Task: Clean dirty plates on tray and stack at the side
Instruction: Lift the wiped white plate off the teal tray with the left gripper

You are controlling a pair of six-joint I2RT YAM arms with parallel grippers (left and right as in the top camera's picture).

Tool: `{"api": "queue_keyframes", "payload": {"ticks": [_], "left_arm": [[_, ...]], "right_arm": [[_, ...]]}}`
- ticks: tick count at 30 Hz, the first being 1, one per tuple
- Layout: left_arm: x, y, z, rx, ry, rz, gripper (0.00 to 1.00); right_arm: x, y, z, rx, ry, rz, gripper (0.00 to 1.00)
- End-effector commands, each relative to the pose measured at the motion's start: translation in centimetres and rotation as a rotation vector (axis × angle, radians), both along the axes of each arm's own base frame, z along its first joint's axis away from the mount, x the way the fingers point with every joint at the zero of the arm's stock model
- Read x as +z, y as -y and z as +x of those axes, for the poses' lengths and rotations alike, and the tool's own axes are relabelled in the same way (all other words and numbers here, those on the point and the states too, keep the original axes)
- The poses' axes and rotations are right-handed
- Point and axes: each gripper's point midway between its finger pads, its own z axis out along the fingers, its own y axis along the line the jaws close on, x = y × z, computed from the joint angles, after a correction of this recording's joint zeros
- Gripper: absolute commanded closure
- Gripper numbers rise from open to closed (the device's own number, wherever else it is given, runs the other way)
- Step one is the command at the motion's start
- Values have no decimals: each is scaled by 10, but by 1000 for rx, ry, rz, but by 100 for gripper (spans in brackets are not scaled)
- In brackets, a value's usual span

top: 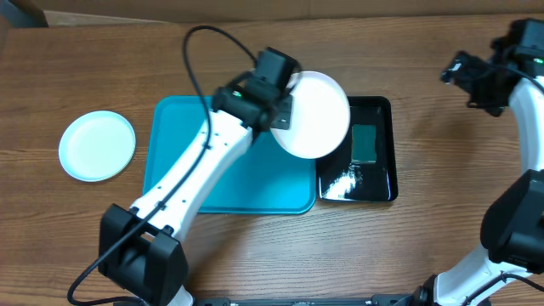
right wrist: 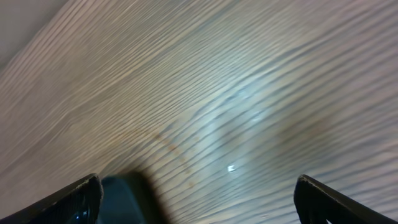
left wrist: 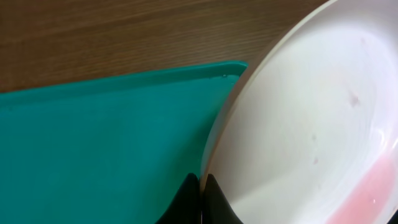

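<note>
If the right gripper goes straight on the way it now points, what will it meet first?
Probably the bare wooden table: the right gripper, jaws open, faces only wood grain, though blur hides how far off.

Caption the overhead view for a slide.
Left tool grips the white plate by its rim above where teal tray meets black tray; another white plate lies on the table.

Table (top: 408,246) bears teal tray (top: 174,144), black tray (top: 376,184), white plate (top: 97,145).
</note>
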Motion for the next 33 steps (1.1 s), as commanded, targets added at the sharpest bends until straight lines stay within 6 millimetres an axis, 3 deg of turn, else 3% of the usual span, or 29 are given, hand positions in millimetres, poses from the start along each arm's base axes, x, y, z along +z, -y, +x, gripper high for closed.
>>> {"api": "queue_keyframes", "payload": {"ticks": [1, 12, 23, 33], "left_arm": [[19, 18, 2, -13, 115, 74, 96], [60, 47, -16, -33, 395, 377, 96], [125, 94, -47, -115, 695, 645, 96], [168, 114, -57, -117, 823, 731, 96]], "right_arm": [[8, 9, 2, -18, 29, 12, 0], [8, 12, 1, -24, 28, 12, 0], [8, 12, 1, -24, 28, 12, 0], [8, 12, 1, -24, 28, 12, 0]]}}
